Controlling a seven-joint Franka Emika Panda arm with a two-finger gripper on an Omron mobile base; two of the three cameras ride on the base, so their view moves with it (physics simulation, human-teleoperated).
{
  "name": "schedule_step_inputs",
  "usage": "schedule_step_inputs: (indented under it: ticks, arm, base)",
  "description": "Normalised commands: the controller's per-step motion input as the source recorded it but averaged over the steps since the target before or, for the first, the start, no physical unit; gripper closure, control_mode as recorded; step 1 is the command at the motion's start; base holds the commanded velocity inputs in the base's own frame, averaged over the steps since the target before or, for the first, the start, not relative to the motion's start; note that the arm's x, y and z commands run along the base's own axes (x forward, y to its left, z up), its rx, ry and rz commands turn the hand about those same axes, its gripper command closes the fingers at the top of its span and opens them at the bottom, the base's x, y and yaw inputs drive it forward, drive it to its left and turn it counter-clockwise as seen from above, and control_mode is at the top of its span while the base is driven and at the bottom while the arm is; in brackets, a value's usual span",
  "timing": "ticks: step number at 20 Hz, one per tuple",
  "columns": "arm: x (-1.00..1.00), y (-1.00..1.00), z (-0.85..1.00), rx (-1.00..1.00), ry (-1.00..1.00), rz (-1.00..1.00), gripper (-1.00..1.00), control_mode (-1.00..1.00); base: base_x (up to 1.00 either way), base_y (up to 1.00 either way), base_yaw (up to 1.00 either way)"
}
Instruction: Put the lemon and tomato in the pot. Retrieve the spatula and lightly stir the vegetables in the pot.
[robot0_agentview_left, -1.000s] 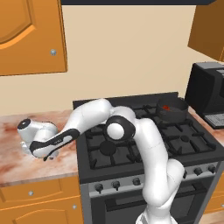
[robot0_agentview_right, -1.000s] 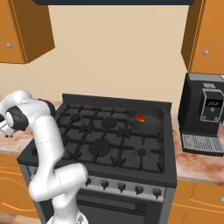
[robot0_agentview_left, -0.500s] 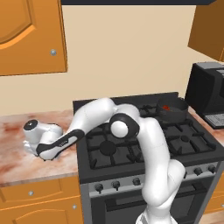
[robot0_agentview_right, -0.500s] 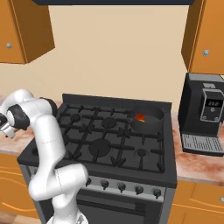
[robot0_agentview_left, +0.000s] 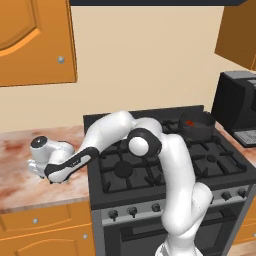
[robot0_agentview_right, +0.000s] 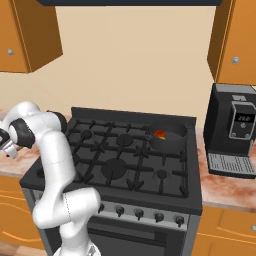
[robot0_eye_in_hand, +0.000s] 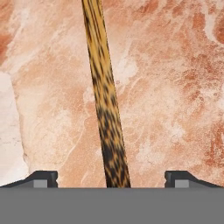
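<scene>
now gripper (robot0_eye_in_hand: 112, 180) straddles spatula (robot0_eye_in_hand: 104, 105) (jaws wide apart)

Black gas stove (robot0_agentview_left: 165, 165) in the middle of the kitchen, with dark grates over the burners and a row of round knobs (robot0_agentview_right: 139, 214) along its front edge. Oven door (robot0_agentview_left: 150, 232) below, with a long handle. Reddish-pink marbled counter (robot0_agentview_left: 20, 172) on either side of the stove, its mottled surface seen close up in the hand view (robot0_eye_in_hand: 175, 87). Black coffee machine (robot0_agentview_right: 236, 130) stood on the counter at the stove's right, near the wall, with a small lit display on its face. Orange wooden wall cabinets (robot0_agentview_left: 35, 40) above, each with a small round knob. Matching orange drawers (robot0_agentview_left: 45, 225) under the counter. Plain cream wall (robot0_agentview_right: 135, 60) behind.
</scene>
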Motion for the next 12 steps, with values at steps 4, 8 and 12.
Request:
schedule_step_inputs:
  ticks: [4,8,12]
  arm:
    - [0.00,0.00,-0.04,0.00,0.00,0.00,-1.00,-1.00]
    - [0.00,0.00,-0.28,0.00,0.01,0.00,-1.00,-1.00]
    - [0.00,0.00,-0.20,0.00,0.04,0.00,-1.00,-1.00]
  base:
    - [0.00,0.00,0.00]
    - [0.00,0.00,0.00]
    - [0.00,0.00,0.00]
